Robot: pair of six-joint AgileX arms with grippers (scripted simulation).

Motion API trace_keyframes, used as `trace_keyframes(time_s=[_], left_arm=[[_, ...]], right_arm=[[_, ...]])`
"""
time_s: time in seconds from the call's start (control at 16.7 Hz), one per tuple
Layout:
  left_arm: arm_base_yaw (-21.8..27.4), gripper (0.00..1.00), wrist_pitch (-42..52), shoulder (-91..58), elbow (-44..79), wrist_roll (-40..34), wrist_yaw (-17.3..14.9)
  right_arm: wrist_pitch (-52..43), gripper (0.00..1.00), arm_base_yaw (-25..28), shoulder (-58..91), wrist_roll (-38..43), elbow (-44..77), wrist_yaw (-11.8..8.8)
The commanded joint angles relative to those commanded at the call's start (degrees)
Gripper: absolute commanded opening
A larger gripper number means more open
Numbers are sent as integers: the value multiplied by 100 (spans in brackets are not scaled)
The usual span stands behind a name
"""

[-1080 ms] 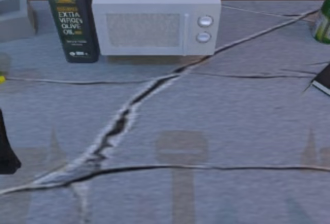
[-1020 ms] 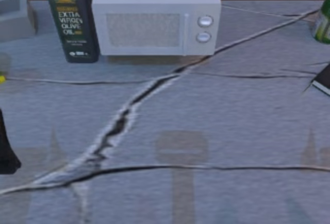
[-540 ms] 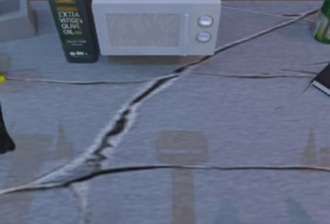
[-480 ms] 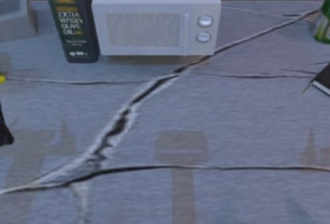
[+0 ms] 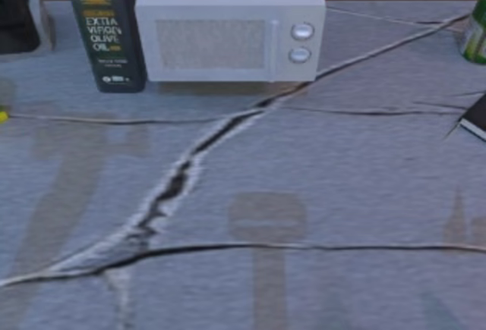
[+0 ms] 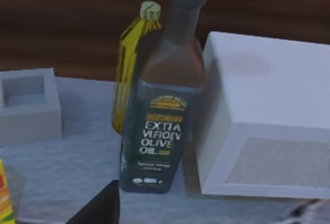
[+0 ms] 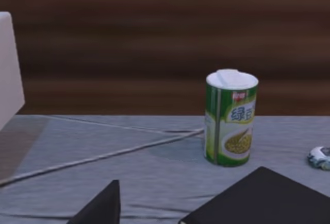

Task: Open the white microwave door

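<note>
Reaching in from the far left corner, the left gripper (image 5: 17,19) shows only as a dark shape; I cannot tell its finger state. The white microwave (image 5: 230,23) sits at the back, the door (image 5: 213,44) shut. Best approach is the door's right edge, clearing the oil bottle (image 5: 105,30) just beside. Open table in front.

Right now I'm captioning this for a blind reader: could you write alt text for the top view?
A white microwave stands at the table's far edge with its door shut, a dark olive oil bottle close on its left. The left arm shows dark at the far left corner, over a grey block.
</note>
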State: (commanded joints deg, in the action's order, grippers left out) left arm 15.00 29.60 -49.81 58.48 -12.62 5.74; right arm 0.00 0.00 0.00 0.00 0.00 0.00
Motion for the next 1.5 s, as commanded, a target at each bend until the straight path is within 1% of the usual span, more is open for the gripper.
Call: trace_keyframes(time_s=[0.6,0.9,1.02,1.2,1.32,1.5], left_arm=[[1472,100,3273,-5518,6167,-1344,746],[2072,100,4633,-7838,8757,-1929,1070],[2257,100,5045,-8553,9561,-2114,1171],[2455,100,5479,-9321,10428,-2315,1278],[2522,100,5620,-9575,10716,-2383,1313],[2537,100,5652,-9634,10782,-2399,1321]], right_arm=[[0,100,0,0,0,0,0],[0,100,0,0,0,0,0],[0,100,0,0,0,0,0],[0,100,0,0,0,0,0],[0,100,0,0,0,0,0],[0,100,0,0,0,0,0]])
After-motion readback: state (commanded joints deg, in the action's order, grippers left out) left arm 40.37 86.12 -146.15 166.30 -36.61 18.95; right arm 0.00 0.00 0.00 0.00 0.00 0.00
